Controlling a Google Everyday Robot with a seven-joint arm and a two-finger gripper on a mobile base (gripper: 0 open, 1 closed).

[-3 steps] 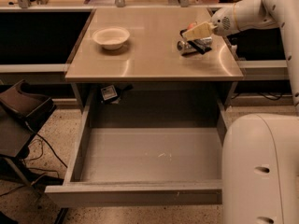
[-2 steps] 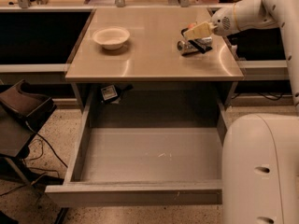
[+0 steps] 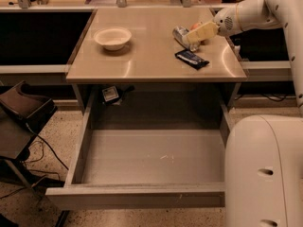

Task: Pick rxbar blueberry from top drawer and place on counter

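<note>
In the one camera view, we looked down on a tan counter with the drawer standing wide open below it. The drawer's grey bottom was bare, with nothing lying in it. The bar, in a dark blue wrapper, lay flat and slantwise on the counter toward the right front corner, wholly on the top and inside its edges. We judged that it had been set there to stay, so the placing looked done. The gripper hung over the right rear of the counter, just behind the bar and apart from it, holding nothing that we could see. We could not tell whether it was open or closed. Its pale yellow tip showed right beside a silver can, and we could not tell whether the two touched. The white arm reached in from the right, probably because the robot's base stood at the drawer's right front, where it hid that corner. A white bowl sat at the left rear of the counter, well apart from the bar. A small tag hung in the shadow under the counter, at the drawer's back left.
</note>
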